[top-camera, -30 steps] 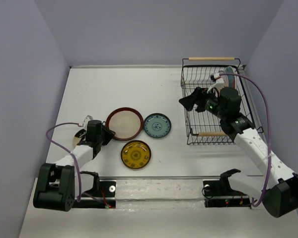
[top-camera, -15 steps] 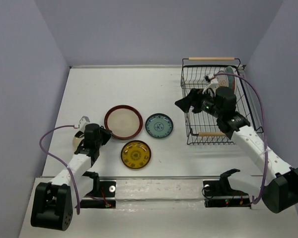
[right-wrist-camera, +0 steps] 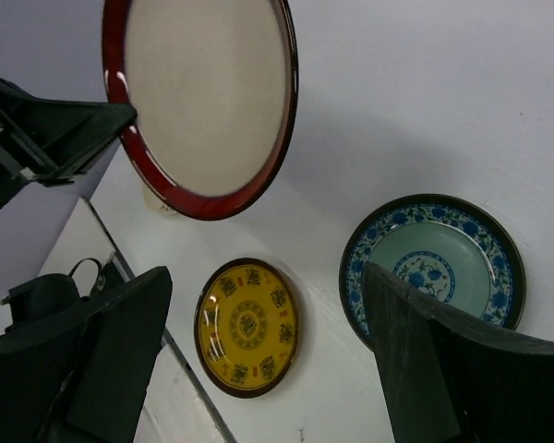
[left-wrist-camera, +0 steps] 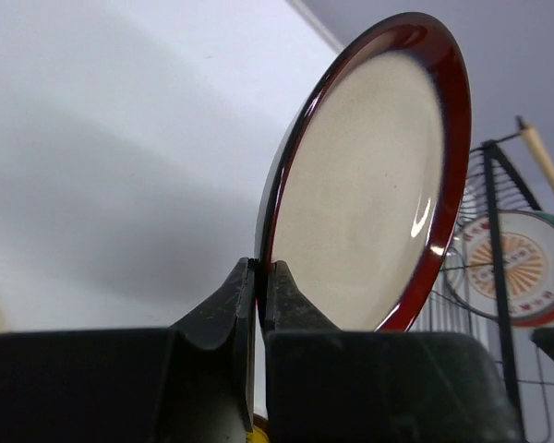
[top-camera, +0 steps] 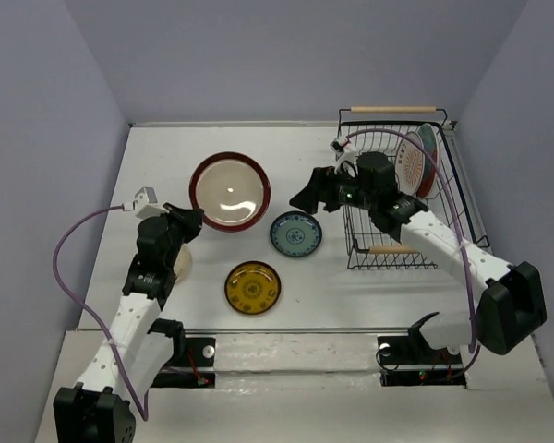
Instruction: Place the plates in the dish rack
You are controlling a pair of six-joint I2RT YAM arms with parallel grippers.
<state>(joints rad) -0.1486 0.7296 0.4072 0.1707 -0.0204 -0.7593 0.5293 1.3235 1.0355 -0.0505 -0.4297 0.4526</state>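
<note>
1. Top view: the rack point(top-camera: 397, 265) sits on the table point(top-camera: 157, 157) at far right and holds 2 plates on edge against its right side, the orange-centre plate point(top-camera: 409, 162) and the teal-and-red plate point(top-camera: 429, 148) behind it.
2. Same view, plates outside the rack: 4. The red-rimmed plate point(top-camera: 229, 191) is lifted and tilted, pinched at its near-left rim by the left gripper point(top-camera: 186, 220). Flat on the table are the blue plate point(top-camera: 295, 233), the yellow plate point(top-camera: 252, 287) and the cream plate point(top-camera: 182, 262), which is partly hidden under the left arm. Total 6.
3. Same view: the right gripper point(top-camera: 307, 196) hangs over the table, just left of the rack and beyond the blue plate.
4. Left wrist: jaws are clamped tight on the red-rimmed plate point(left-wrist-camera: 369, 185) at its rim. The plate stands nearly upright, cream face to the right. Behind it are the rack wire point(left-wrist-camera: 492, 231) and the orange-centre plate point(left-wrist-camera: 517, 263) inside.
5. Right wrist: jaws are spread wide with nothing between them. Below are the yellow plate point(right-wrist-camera: 247, 325) and blue plate point(right-wrist-camera: 434, 268), apart from each other. The red-rimmed plate point(right-wrist-camera: 203, 92) is at top, gripped from the left.
</note>
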